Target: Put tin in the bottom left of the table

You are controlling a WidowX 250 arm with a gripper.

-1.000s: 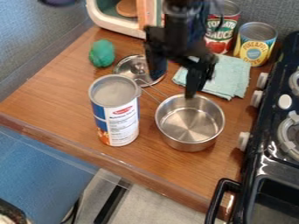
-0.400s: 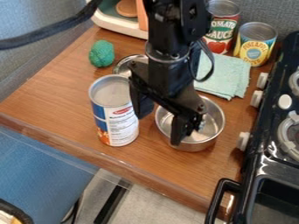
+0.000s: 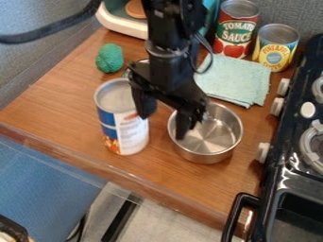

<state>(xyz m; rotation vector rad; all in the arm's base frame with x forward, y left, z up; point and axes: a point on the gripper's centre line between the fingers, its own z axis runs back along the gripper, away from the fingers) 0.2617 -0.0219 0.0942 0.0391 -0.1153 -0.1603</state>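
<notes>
Hanging near the tall tin [image 3: 125, 133] and open steel pot [image 3: 214, 152], the gripper [image 3: 163, 126] has its fingers spread.

2 grey, cloth-textured walls stand behind the tabletop [image 3: 56, 106], 1 at the left [image 3: 38, 61] and 1 at the upper right [image 3: 295, 12]. The tabletop has brown wood grain and a front edge slanting from the left down toward the lower right. Below it lie a blue surface [image 3: 44, 184] at the left and a pale grey area [image 3: 157, 220] nearer the middle, beside a black strip [image 3: 118, 221]. Soft light glints along the front edge.
</notes>
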